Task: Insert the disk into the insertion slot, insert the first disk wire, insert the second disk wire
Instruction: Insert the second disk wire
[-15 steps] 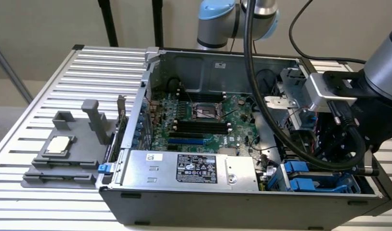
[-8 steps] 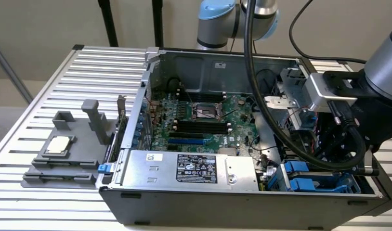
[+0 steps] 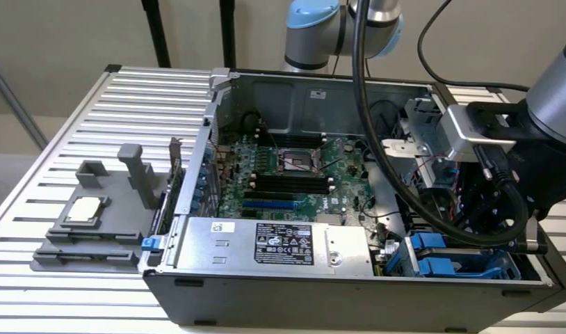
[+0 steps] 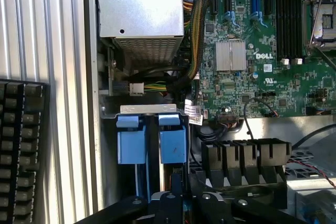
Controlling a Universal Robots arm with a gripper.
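so the insertion slot, a drive cage with bright blue tabs, sits in the near corner of the open computer case at the exterior view's right, just beside the silver power supply, where cables from the motherboard can reach it. whether the disk already sits between the blue tabs i cannot tell. the gripper hangs just over the cage, lined up with it, probably for working downward; its jaws are nearly closed, but whether it holds anything i cannot tell.
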